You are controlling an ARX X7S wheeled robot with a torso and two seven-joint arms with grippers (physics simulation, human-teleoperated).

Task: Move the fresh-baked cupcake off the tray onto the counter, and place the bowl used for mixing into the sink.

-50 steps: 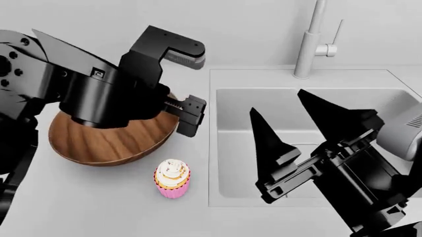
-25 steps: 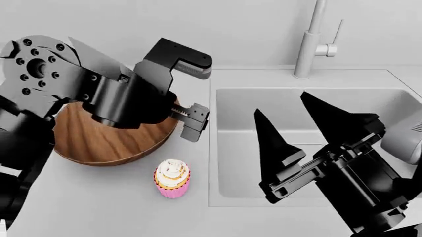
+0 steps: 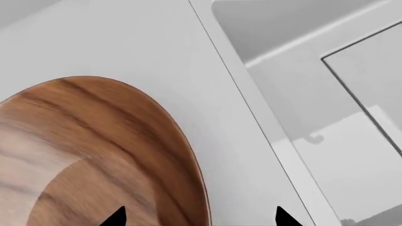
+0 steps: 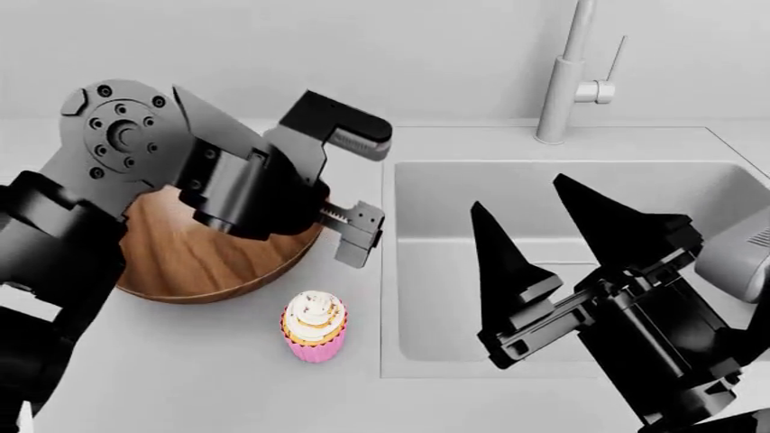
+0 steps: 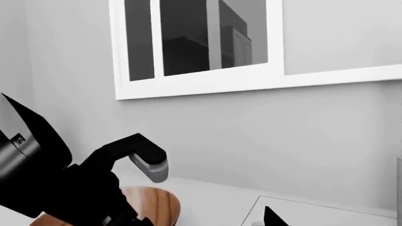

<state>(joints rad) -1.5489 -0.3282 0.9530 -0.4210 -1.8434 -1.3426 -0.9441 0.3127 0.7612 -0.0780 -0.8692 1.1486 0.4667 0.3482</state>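
The brown wooden bowl (image 4: pixel 193 262) rests on the counter (image 4: pixel 169 379) left of the sink (image 4: pixel 481 216). My left gripper (image 4: pixel 361 185) hangs open at the bowl's right rim. In the left wrist view one tip of that gripper (image 3: pixel 199 219) lies over the bowl (image 3: pixel 94 150) and the other over the counter (image 3: pixel 157 56), with the rim between them. The pink-wrapped cupcake (image 4: pixel 316 327) stands on the counter in front of the bowl. Over the sink my right gripper (image 4: pixel 524 197) is open and empty. The tray is out of view.
A tall faucet (image 4: pixel 565 72) rises behind the sink at the back wall. The sink's rim (image 3: pixel 251 108) runs close beside the bowl. In the right wrist view I see a window (image 5: pixel 201 42) in the wall, the left gripper's finger (image 5: pixel 148 162) and the bowl (image 5: pixel 150 207).
My left arm has rolled at the wrist, and its gripper has shifted slightly right along the bowl's rim. The right gripper drifted a little right. Bowl and cupcake have not moved.
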